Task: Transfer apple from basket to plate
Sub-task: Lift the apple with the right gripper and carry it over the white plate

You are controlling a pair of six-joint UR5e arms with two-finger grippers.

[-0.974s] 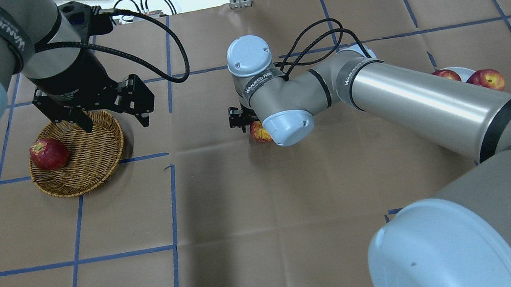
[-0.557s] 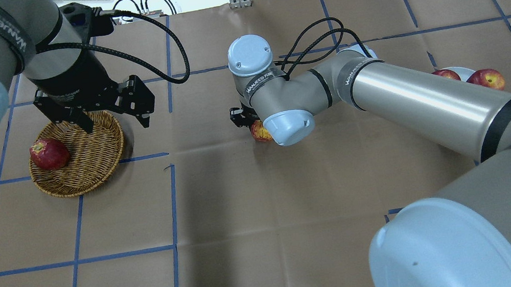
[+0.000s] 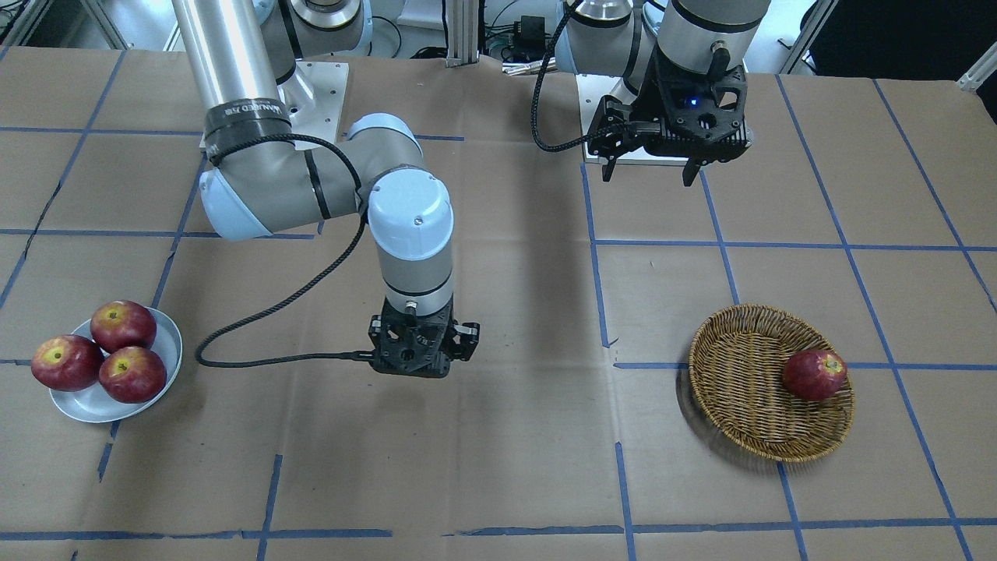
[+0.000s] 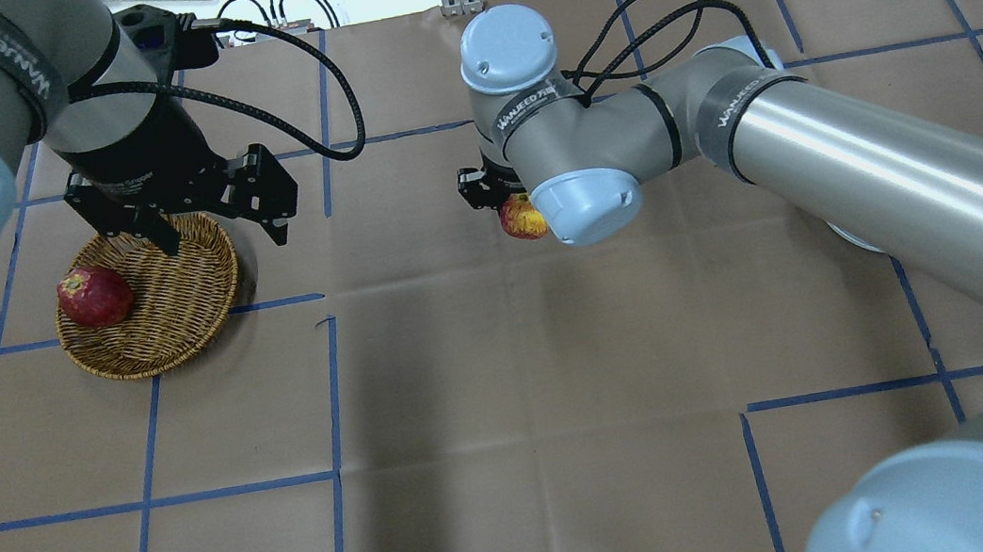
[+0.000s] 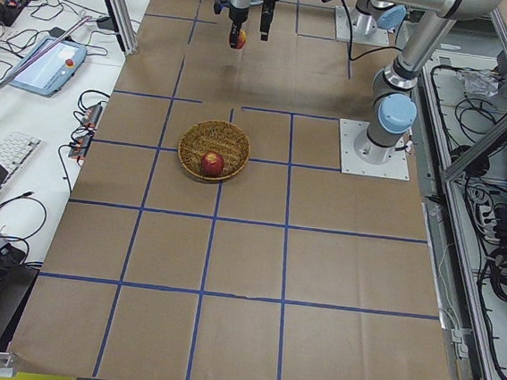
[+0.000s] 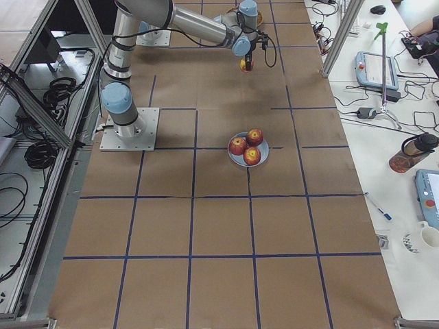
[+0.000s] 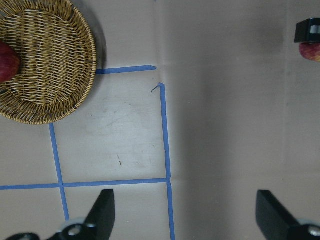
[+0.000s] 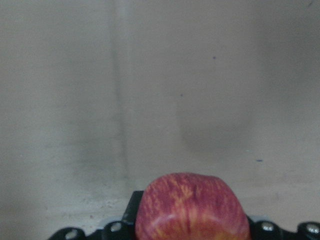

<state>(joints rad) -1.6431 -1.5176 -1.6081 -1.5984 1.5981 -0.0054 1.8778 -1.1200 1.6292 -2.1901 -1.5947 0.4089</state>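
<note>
The apple (image 4: 522,218), streaked red and yellow, is held clamped between the fingers of the right gripper (image 3: 421,352), clear of the brown paper (image 4: 469,393) around mid-table, well apart from both the basket (image 4: 173,308) and the plate (image 3: 89,407). 1 darker apple (image 4: 94,296) is seen in the basket, and 3 apples (image 3: 123,326) on the plate. The left gripper (image 4: 221,228) is held high near the basket, spread wide and empty.
</note>
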